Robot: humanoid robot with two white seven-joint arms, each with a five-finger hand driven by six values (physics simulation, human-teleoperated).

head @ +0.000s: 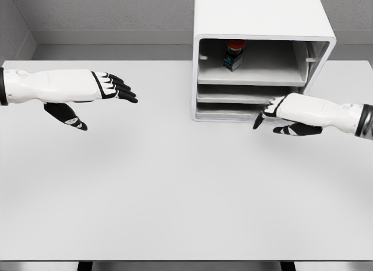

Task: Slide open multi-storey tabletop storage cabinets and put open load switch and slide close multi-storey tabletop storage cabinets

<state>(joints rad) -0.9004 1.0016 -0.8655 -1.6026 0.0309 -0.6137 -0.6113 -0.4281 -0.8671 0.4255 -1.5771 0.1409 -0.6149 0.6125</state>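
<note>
A white multi-storey storage cabinet (256, 26) stands at the back of the table, right of centre, its front facing me. On its top shelf stands a small load switch (233, 54) with a red button and a dark body. Two lower drawers (245, 97) sit pushed in below it. My right hand (269, 116) hovers at the cabinet's lower right front, fingers relaxed and pointing left, holding nothing. Far off at the left, my left hand (119, 89) hangs above the table, fingers extended toward the right, thumb hanging down, with nothing in it.
The white table (175, 189) spreads wide in front of the cabinet. A grey wall runs behind it. The table's front edge lies near the bottom of the view.
</note>
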